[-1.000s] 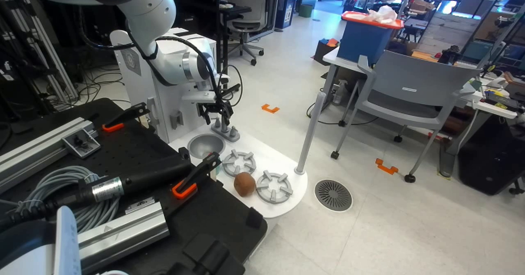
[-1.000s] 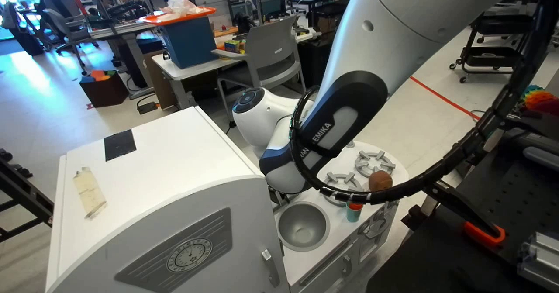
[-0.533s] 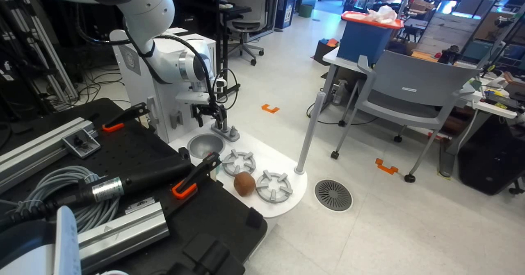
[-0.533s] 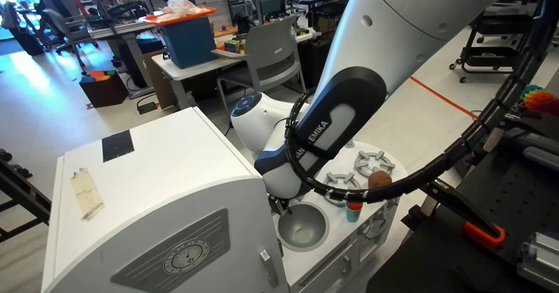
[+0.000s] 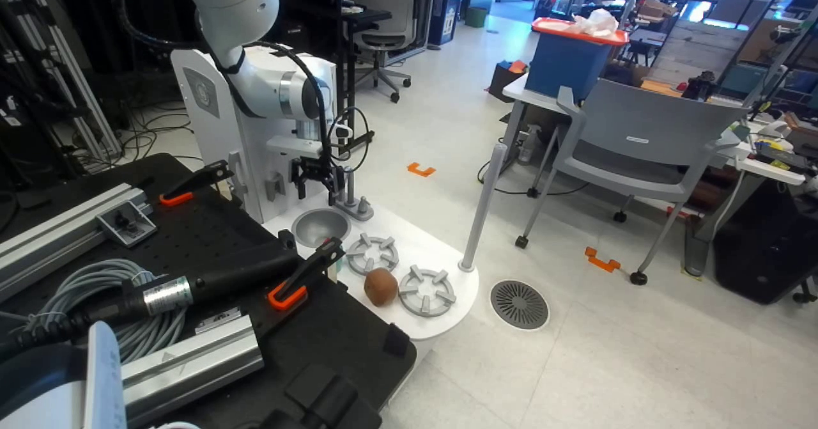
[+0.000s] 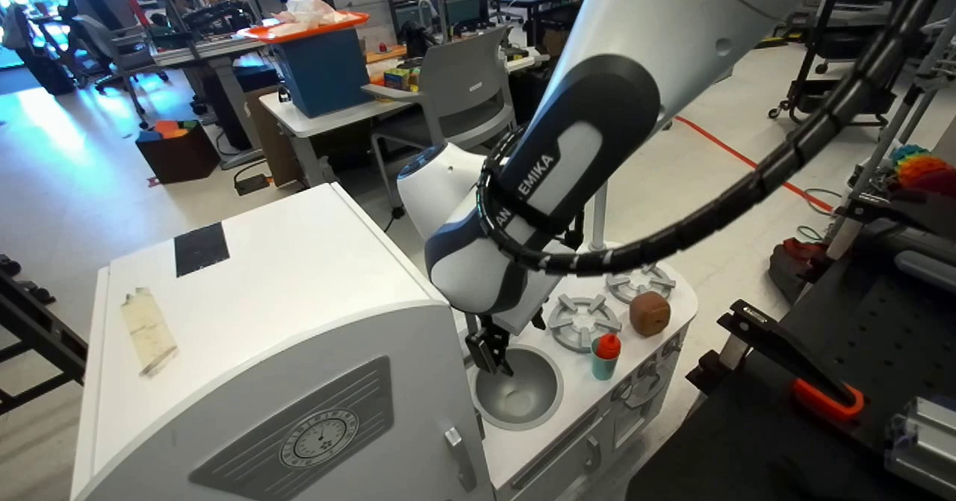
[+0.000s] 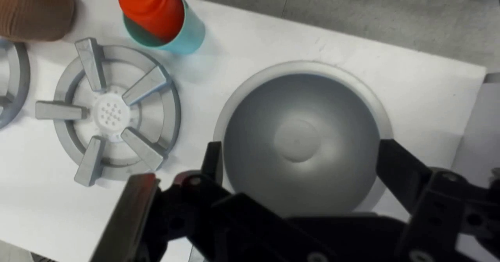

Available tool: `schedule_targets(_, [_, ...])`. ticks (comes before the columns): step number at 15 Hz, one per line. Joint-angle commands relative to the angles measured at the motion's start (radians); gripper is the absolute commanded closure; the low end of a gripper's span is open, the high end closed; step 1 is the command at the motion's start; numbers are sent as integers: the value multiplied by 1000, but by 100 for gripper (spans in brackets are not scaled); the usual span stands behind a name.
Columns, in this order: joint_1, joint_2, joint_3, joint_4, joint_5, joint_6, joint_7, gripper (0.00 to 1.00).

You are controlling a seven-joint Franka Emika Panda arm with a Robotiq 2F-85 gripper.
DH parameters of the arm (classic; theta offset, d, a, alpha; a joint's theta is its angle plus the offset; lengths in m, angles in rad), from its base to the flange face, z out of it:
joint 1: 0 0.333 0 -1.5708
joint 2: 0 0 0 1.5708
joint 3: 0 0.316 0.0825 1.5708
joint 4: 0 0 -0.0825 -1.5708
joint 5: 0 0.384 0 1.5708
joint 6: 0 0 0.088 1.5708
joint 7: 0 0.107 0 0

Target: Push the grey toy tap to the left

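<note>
Gripper [image 7: 300, 149] is spread wide: in wrist view the 2 fingers [image 7: 398, 168] cover the rim of the sink bowl [image 7: 304, 102] at 9 and 3 o'clock. Grey toy tap [image 5: 350, 195]: at the bowl's 2 o'clock in an exterior view, stem upright, base on the white counter [image 5: 418, 247]. Gripper shows just beside it at its 9 o'clock there; a finger hides part of the base, so contact is hard to call. Wrist view, also on the counter: burner [image 7: 112, 113] at the bowl's 9 o'clock, a 2nd burner [image 7: 23, 74] past it, teal cup [image 7: 191, 35] holding a red piece [image 7: 156, 4] at 10, brown lump [image 7: 37, 12] farther out at 10.
</note>
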Motion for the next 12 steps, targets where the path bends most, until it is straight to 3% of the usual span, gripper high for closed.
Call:
schedule_targets(1, [-43,-147,78,-139,43,-94,-59,0])
schedule_targets(5, [-58,-219,97,-183,56,-160,-11,0])
schedule_targets(8, [-30,-257,7,-193,81,-234,117,0])
schedule_targets(12, [-60,-279,-86,-191,82,-346,205,0])
